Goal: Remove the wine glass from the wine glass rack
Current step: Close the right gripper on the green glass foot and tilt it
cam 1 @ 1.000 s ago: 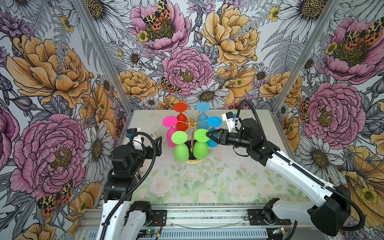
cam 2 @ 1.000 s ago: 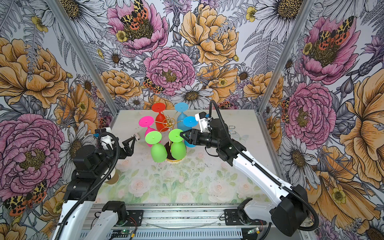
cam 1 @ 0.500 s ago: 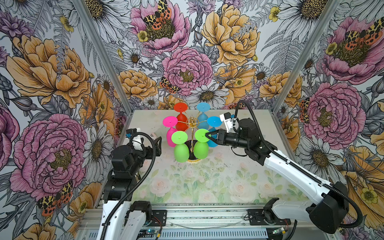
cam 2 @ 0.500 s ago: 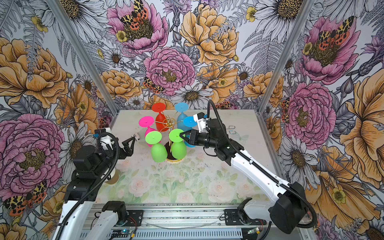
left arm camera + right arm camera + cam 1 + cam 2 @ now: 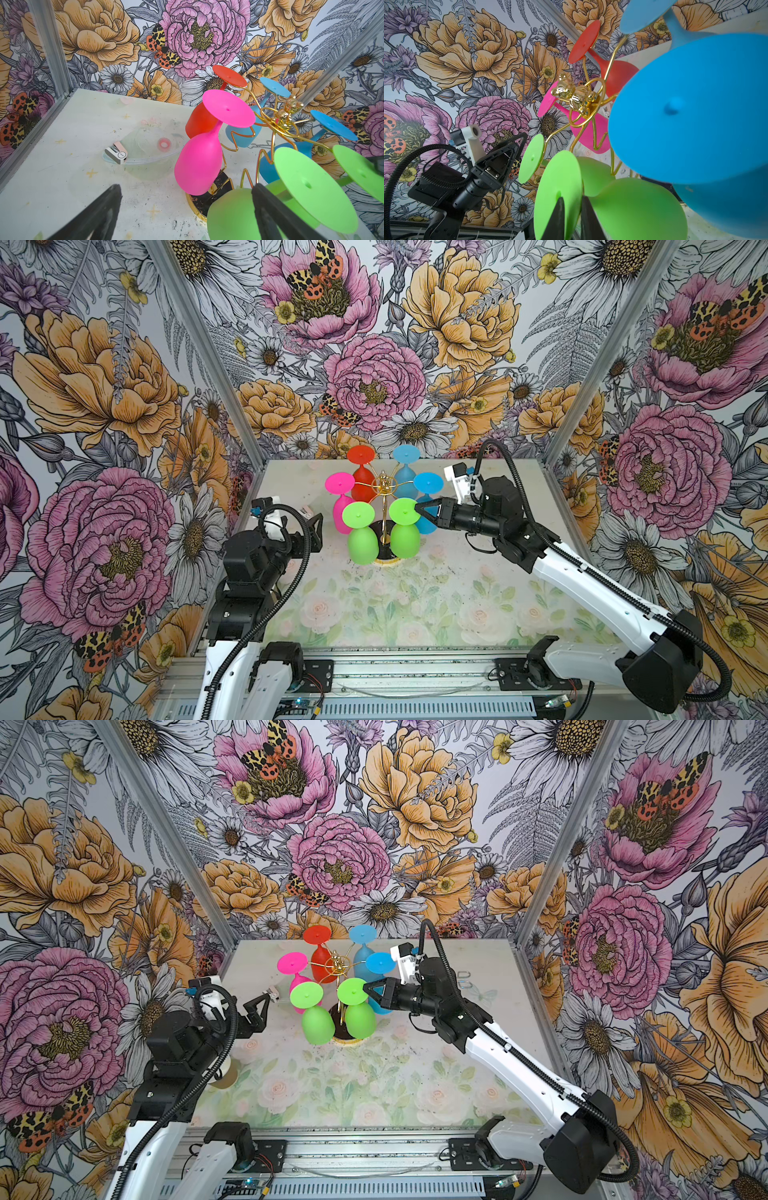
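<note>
Straddling the round foot of the green wine glass point(image 5: 557, 182), your right gripper point(image 5: 572, 199) is standing with one of its fingers point(image 5: 558, 218) on each side of that thin disc. The gap between them is narrow, but I cannot tell if they are pressing the disc or only standing close to it. This glass is hanging upside down on the wine glass rack point(image 5: 383, 485), right at the tips of the gripper, and its bowl is hanging below them. The gold hub of the rack is sitting just beyond the tips. A second green glass point(image 5: 361, 541) is hanging beyond the foot, on its far side. One blue glass point(image 5: 428, 485) is hanging just beside the right gripper, very near to its camera. Another blue glass point(image 5: 405, 479), a red glass point(image 5: 360, 489) and a pink glass point(image 5: 340, 483) are hanging farther away, around the hub. Your left gripper point(image 5: 261, 1000) is standing with its fingers wide apart and is holding nothing. The pink glass and the second green glass are hanging just ahead of it, apart from it.
</note>
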Robot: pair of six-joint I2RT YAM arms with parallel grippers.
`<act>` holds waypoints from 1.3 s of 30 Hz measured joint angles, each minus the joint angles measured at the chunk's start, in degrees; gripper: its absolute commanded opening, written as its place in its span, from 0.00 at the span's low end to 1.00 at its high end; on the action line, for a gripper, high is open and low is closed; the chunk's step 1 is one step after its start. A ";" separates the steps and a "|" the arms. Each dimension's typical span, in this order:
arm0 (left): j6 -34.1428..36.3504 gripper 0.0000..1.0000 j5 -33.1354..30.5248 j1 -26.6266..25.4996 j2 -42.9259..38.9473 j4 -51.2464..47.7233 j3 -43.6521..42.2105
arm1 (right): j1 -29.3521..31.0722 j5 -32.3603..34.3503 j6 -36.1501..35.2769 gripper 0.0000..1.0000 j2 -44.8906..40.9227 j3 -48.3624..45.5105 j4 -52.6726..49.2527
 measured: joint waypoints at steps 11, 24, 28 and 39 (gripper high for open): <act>-0.20 0.99 -0.02 0.00 0.00 0.02 -0.39 | 0.00 -0.02 0.20 0.00 -1.66 0.00 0.04; -0.20 0.99 -0.04 0.00 0.00 0.02 -0.48 | 0.02 -0.02 0.94 0.00 -1.90 0.00 0.09; -0.22 0.99 -0.04 0.00 0.00 0.02 -0.48 | 0.02 -0.20 3.02 0.00 -1.90 -0.24 2.45; -0.22 0.99 -0.04 0.02 0.00 0.02 -0.48 | 0.28 0.15 9.31 0.00 -0.24 -1.29 10.88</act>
